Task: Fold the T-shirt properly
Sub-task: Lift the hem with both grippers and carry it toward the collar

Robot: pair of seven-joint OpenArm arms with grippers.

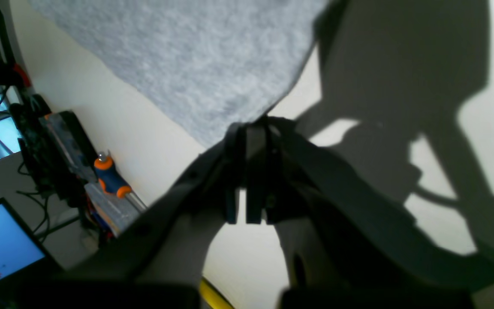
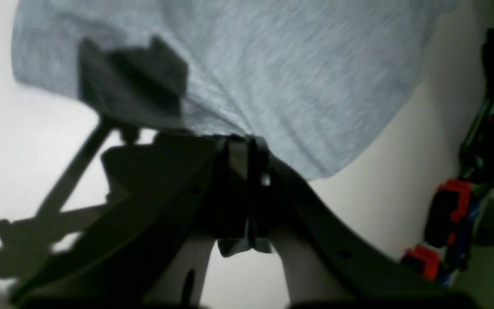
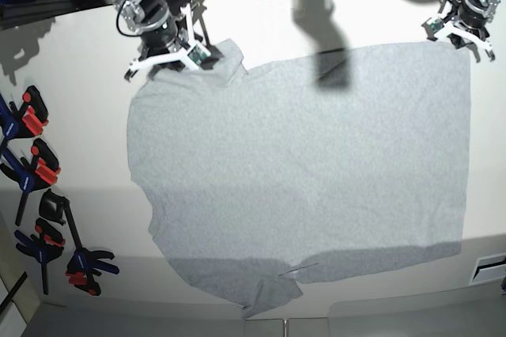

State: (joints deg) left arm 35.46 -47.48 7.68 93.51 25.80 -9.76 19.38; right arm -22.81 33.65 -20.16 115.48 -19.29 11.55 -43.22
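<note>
T-shirt [image 3: 300, 171] is spread out over the white table [image 3: 79, 139], its far edge held up in both pincers, plain grey side up, covering most of the middle. One sleeve points to the near edge of the base view, the other sits at the far left under the right arm. Straight hem runs down the base view's right side.

Left pincer [image 1: 251, 128] is closed, clamping a corner of the T-shirt [image 1: 195, 56] between its fingers; in the base view that arm [image 3: 466, 13] sits at the far right corner of the hem.

Right pincer [image 2: 242, 143] is also closed, fabric edge of the T-shirt [image 2: 272, 73] bunched and pulled into the shut fingers, small wrinkles fanning out from the pinch point. In the base view it [image 3: 170, 56] is at the far left, by the shoulder and sleeve.

Off the cloth: a row of spring clamps [image 3: 35, 195] with red and blue grips lies along the table's left side, well apart from the T-shirt. Left wrist view shows an orange-and-blue handled tool [image 1: 109, 178] and a lit screen [image 1: 2, 249] past the table edge
</note>
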